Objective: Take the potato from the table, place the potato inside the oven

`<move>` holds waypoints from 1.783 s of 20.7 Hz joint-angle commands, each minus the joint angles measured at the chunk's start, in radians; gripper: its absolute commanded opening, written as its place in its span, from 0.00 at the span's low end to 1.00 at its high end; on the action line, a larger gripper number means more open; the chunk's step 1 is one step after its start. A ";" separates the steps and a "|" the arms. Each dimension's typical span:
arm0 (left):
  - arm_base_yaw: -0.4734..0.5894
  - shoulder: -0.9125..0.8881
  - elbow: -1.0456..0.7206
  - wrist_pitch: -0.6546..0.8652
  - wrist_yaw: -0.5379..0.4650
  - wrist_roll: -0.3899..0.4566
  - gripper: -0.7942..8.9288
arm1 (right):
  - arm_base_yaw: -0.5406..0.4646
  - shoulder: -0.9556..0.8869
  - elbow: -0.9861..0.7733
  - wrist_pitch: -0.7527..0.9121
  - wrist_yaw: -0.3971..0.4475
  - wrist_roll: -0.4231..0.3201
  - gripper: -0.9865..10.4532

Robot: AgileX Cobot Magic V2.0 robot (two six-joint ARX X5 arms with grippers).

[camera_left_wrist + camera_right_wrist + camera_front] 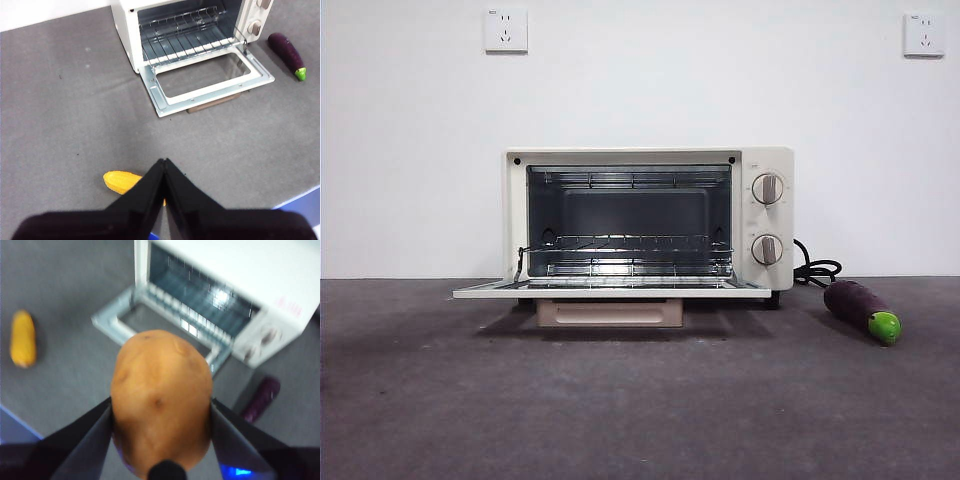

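Item one, the table [640, 400]: wide dark grey surface with a rough, mottled top, carrying everything below. Item two, the oven [648, 222]: small cream-white toaster oven standing toward the table's back edge by the wall, its door [610, 291] dropped flat and open, a wire rack [625, 255] inside with nothing on it, two round knobs [767, 219] on its front panel, and a black cord [815, 270] trailing from behind it on the knob side. Item three, the potato [161, 400]: orange-brown, oval, matte skin with a few dark spots, clamped between the two black jaws of my right gripper [161, 412], one jaw pressed against each flank; it is lifted off the table and held above it, out in front of the open oven and not inside it. Item four, the eggplant [861, 309]: purple with a green tip, lying on the table just beside the oven on the knob side, near the cord. Item five, the corn cob [122, 181]: yellow, lying on the table near its front edge, well apart from the oven. Item six, my left gripper [164, 162]: jaws brought together to a point with nothing between them, above the table beside the corn cob.
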 commanded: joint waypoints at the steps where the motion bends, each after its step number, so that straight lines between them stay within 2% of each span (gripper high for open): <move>1: -0.001 0.016 -0.007 0.004 -0.007 0.006 0.08 | 0.002 0.001 -0.183 0.103 -0.001 0.029 0.19; 3: -0.001 0.025 -0.007 0.004 -0.008 0.013 0.08 | 0.001 -0.010 -0.375 0.369 -0.054 0.021 0.19; 8: -0.001 0.024 -0.007 0.004 -0.007 0.014 0.08 | -0.042 0.031 -0.737 0.900 -0.056 0.060 0.19; 10: -0.001 0.024 -0.007 0.004 -0.007 0.015 0.08 | -0.089 0.064 -0.807 1.061 -0.057 0.084 0.19; 14: -0.001 0.028 -0.007 0.004 -0.007 0.016 0.08 | -0.161 0.194 -0.813 1.270 -0.065 0.076 0.19; 22: -0.001 0.027 -0.007 0.004 -0.007 0.038 0.08 | -0.196 0.436 -0.645 1.375 -0.102 0.073 0.19; 27: -0.001 0.027 -0.007 0.004 -0.007 0.050 0.08 | -0.223 0.538 -0.493 1.373 -0.106 0.073 0.19; 31: -0.001 0.027 -0.007 0.004 -0.007 0.058 0.08 | -0.250 0.643 -0.365 1.310 -0.135 0.092 0.19; 37: -0.001 0.027 -0.007 0.004 -0.007 0.065 0.08 | -0.264 0.753 -0.233 1.298 -0.116 0.125 0.20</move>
